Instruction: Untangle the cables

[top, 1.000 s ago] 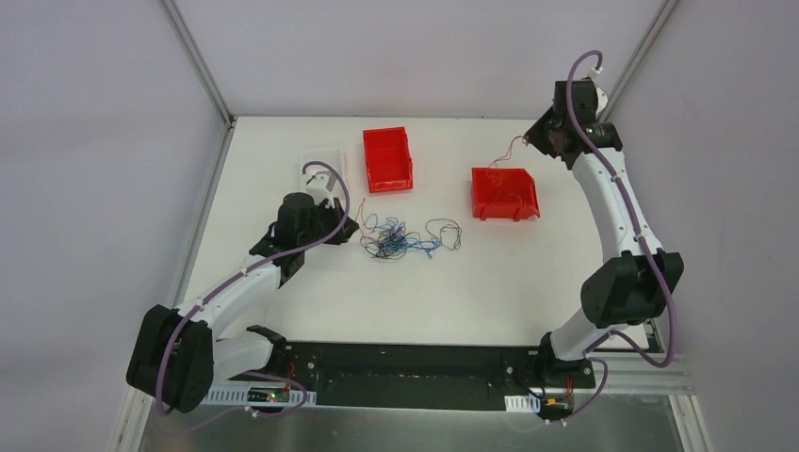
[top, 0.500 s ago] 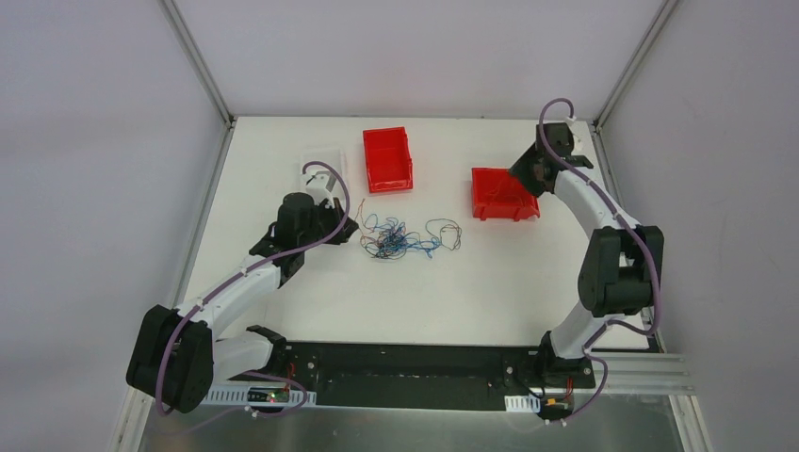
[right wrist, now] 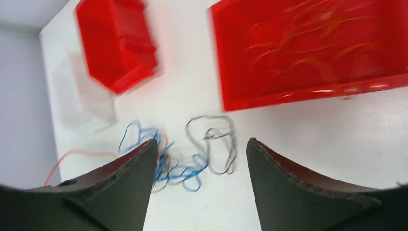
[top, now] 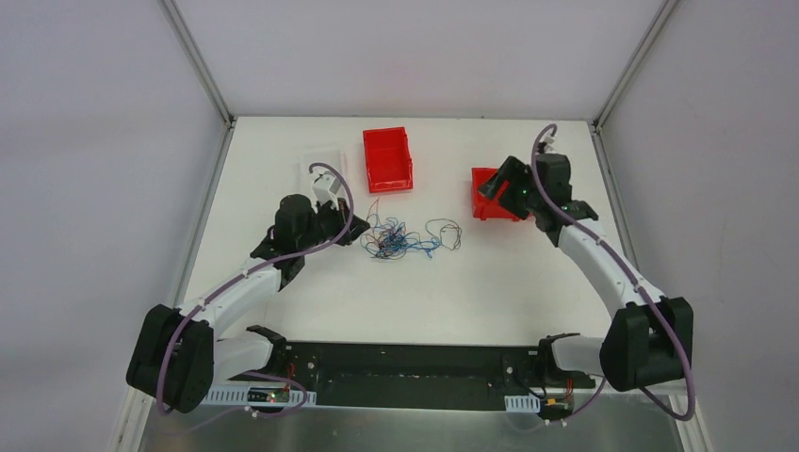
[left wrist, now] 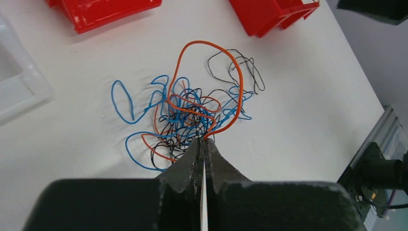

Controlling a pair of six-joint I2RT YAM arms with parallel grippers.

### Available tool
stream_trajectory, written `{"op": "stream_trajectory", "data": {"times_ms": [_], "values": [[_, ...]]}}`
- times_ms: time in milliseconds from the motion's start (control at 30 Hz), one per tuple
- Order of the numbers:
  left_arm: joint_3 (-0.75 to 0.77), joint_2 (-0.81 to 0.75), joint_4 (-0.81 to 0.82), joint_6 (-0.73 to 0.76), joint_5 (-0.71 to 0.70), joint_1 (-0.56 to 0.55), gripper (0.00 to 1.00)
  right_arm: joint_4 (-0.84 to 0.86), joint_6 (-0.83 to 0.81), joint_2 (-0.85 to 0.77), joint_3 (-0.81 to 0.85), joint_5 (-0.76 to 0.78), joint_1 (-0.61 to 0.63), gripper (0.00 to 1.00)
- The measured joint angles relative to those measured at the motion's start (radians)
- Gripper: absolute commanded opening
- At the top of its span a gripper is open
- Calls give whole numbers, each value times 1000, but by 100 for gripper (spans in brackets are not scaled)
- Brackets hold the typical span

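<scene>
The cables (top: 403, 238) lie as a loose knot of blue, orange and black strands (left wrist: 192, 113) on the white table's middle. My left gripper (top: 355, 227) sits at the knot's left edge. In the left wrist view its jaws (left wrist: 203, 141) are pressed together on an orange cable (left wrist: 230, 57) that arches up in a tall loop. My right gripper (top: 489, 186) hovers over the right red bin (top: 482, 209); its jaws (right wrist: 202, 142) stand wide apart and empty, the knot showing blurred beyond them. Several orange strands (right wrist: 308, 48) lie inside that bin (right wrist: 298, 98).
A second red bin (top: 387, 158) stands at the back centre, also seen from the right wrist (right wrist: 115, 48). A clear plastic tray (top: 320, 162) sits left of it, behind my left wrist. A black cable loop (top: 445, 233) trails off the knot's right side.
The right arm swung down from the back right corner to over the right red bin, and its jaws opened, releasing the reddish strand it carried. The left gripper shifted slightly, staying shut.
</scene>
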Motion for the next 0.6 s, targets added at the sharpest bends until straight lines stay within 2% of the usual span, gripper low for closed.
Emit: {"op": "stream_trajectory", "data": {"times_ms": [100,200,433,533,567,600], "values": [[-6,-1,23,-13,59,-5,0,127,-25,-34,-109,-116,95,69],[4,-19,-26,-32,66,-13,0,220,-61,32,-166,-177,212,66],[107,-72,-203,-61,17,-13,0,309,-152,267,-146,-154,444,60],[148,-34,-259,-62,11,-13,12,305,-179,325,-115,-108,491,57],[156,-17,-272,-62,11,-13,19,304,-184,333,-109,-95,496,54],[163,6,-285,-61,12,-13,27,303,-190,338,-102,-79,499,46]]}}
